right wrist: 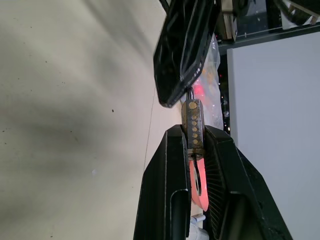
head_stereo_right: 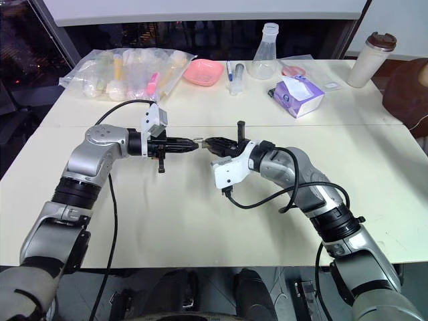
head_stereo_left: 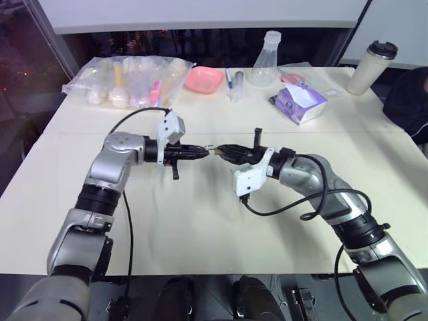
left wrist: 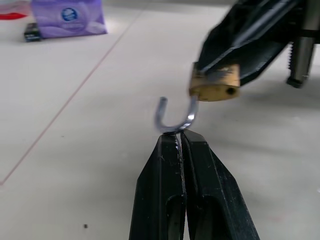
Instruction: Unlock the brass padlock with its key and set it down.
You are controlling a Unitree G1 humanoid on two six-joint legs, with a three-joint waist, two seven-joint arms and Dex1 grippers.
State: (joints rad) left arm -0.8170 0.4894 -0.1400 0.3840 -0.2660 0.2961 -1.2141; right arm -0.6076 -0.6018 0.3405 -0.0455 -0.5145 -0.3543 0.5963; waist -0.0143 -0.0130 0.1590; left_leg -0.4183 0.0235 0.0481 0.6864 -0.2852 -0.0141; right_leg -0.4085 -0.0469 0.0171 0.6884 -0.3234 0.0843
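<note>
- The brass padlock (left wrist: 214, 86) hangs in the air above the counter (head_stereo_left: 200, 221), between the 2 tools, near the counter's middle.
- The right tool (right wrist: 194, 145) is closed on the padlock's brass body, 1 black finger pressed against each flat side.
- The left tool (left wrist: 181, 145) is pinched shut on the bend of the silver shackle (left wrist: 175, 116), its 2 fingers pressed together with only the thin metal between them.
- In the left wrist view, 1 leg of the shackle runs into the brass body; the other leg stands free beside it, out of the body.
- The 2 tools meet tip to tip, both roughly level above the counter.
- At the counter's far edge lie a clear bag of small items (head_stereo_left: 130, 80), a pink dish (head_stereo_left: 204, 79), a glass flask (head_stereo_left: 265, 61), a purple tissue pack (head_stereo_left: 301, 101) and a lidded cup (head_stereo_left: 372, 67).
</note>
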